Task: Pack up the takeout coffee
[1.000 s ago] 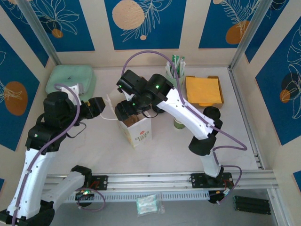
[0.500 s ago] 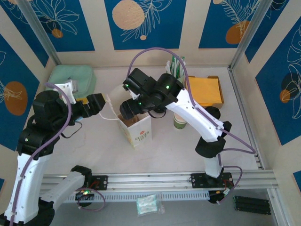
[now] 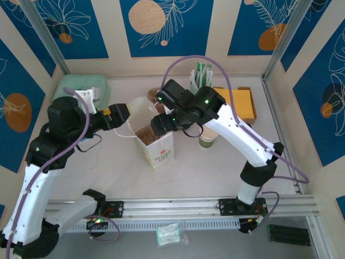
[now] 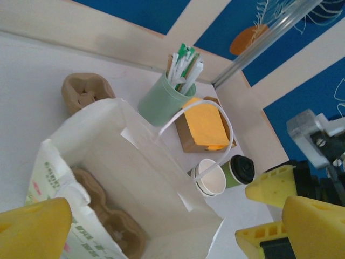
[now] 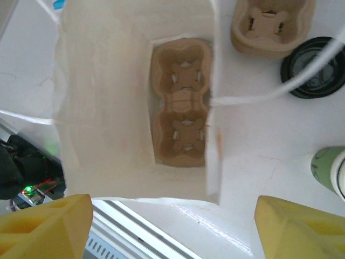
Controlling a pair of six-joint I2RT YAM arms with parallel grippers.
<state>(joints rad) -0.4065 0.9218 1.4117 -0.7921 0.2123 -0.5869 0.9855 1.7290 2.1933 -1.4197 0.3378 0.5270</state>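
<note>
Right gripper [image 5: 173, 216], fingers spread and empty, hangs over the white paper bag [image 3: 159, 151], a brown pulp carrier [image 5: 180, 102] on its floor. Left gripper [image 3: 121, 112], likewise released, sits at the bag's 10 o'clock. The takeout coffee [image 4: 239, 170], a green-banded paper cup with round black lid, stands outside at 3 o'clock beside a lidless cup [image 4: 211, 186]. Unpinned, the bag could tip, or its loop handle [image 5: 237, 100] snag the cup. White tabletop [image 3: 205, 172]; blue-and-cream leaf-print walls [image 3: 161, 21].

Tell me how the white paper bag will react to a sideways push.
The white paper bag likely buckles, since its thin walls look creased and bowed. It probably slides or tips easily, holding just a cardboard carrier.
</note>
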